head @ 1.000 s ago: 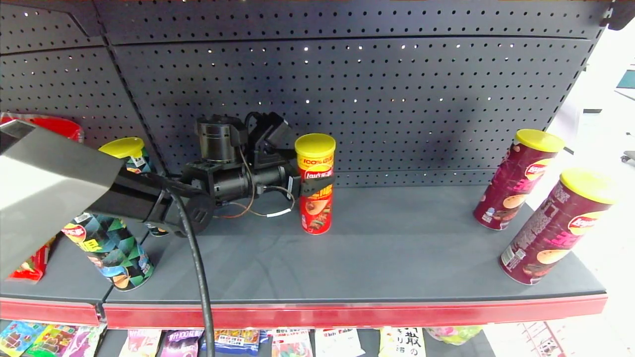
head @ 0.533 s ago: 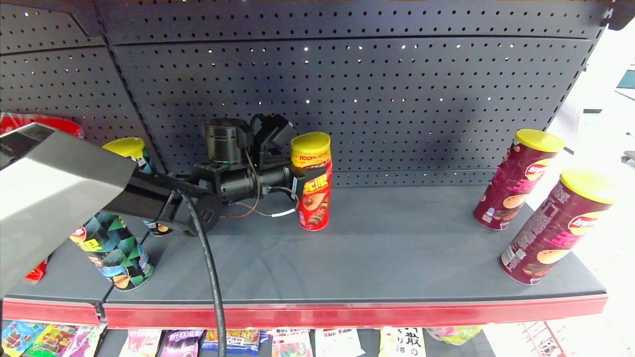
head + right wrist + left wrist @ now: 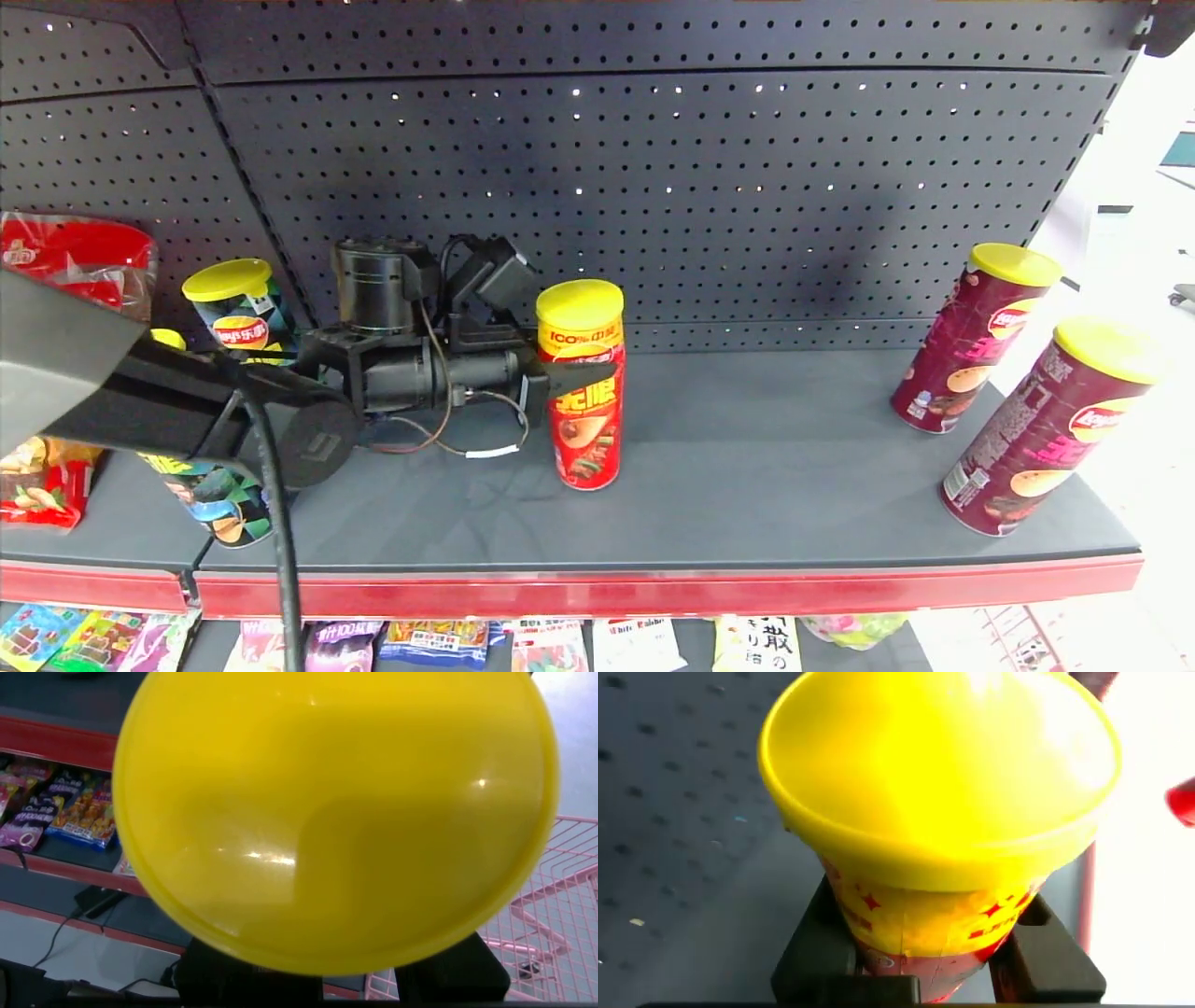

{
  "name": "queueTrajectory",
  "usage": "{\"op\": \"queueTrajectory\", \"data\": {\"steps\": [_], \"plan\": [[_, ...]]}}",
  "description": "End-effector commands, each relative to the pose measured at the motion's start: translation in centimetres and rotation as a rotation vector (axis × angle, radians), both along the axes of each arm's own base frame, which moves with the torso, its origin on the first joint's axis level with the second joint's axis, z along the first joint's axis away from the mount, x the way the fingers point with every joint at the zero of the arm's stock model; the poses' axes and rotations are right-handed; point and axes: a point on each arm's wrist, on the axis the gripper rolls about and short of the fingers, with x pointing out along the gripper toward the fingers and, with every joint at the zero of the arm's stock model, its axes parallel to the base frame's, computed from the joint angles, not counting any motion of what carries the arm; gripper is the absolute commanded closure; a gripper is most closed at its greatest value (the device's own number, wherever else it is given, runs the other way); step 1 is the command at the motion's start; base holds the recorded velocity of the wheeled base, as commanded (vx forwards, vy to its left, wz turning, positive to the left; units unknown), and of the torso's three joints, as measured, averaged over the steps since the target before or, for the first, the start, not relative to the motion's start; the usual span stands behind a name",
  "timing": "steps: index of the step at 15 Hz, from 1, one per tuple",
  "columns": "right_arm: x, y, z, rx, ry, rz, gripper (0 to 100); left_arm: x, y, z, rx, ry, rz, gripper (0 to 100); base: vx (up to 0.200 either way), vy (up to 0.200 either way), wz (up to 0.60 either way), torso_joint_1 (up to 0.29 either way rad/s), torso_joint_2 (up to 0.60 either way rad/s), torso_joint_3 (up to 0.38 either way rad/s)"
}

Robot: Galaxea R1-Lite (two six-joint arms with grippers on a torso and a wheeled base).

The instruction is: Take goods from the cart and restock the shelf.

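While my left claw (image 3: 581, 371) clamps the red can (image 3: 583, 439) on the shelf (image 3: 747, 485), release is pending; my right claw (image 3: 344, 985) grips a second can (image 3: 336, 812), unshelved.

Shop, supermarket-type snack aisle. Gondola shelf (image 3: 747, 485) w/ dark perforated pegboard back (image 3: 653, 187) and red front rail (image 3: 653, 590) along its edge. Stock stands in repeats of the same product: red chip can (image 3: 583, 401), 2 maroon chip cans (image 3: 971, 336) at right, green-patterned chip cans (image 3: 241, 308) at left, all w/ yellow lids. Red snack bags (image 3: 75, 257) at far left; row of small snack pkts (image 3: 560, 644) on the tier below. Right wrist view: yellow-lidded can (image 3: 336, 812) in front of a pink wire shopping cart (image 3: 551, 938), w/ more pkts (image 3: 79, 812) on a low shelf.
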Motion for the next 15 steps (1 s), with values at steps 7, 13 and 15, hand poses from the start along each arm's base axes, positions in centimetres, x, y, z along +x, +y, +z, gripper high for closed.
{"op": "queueTrajectory", "data": {"steps": [7,13,15], "plan": [[0.0,0.0,0.0,-0.004,0.001,0.002,100,-5.4,1.4,-0.2,0.013,-0.009,-0.140,100,0.000,0.000,0.00,0.000,0.00,0.000],[0.0,0.0,0.0,-0.004,0.001,0.001,100,-5.7,0.6,-0.5,0.012,-0.014,-0.159,100,0.000,0.000,0.00,0.000,0.00,0.000],[0.0,0.0,0.0,-0.004,0.001,0.002,100,-5.7,0.6,-0.5,0.014,-0.015,-0.158,100,0.000,0.000,0.00,0.000,0.00,0.000]]}}
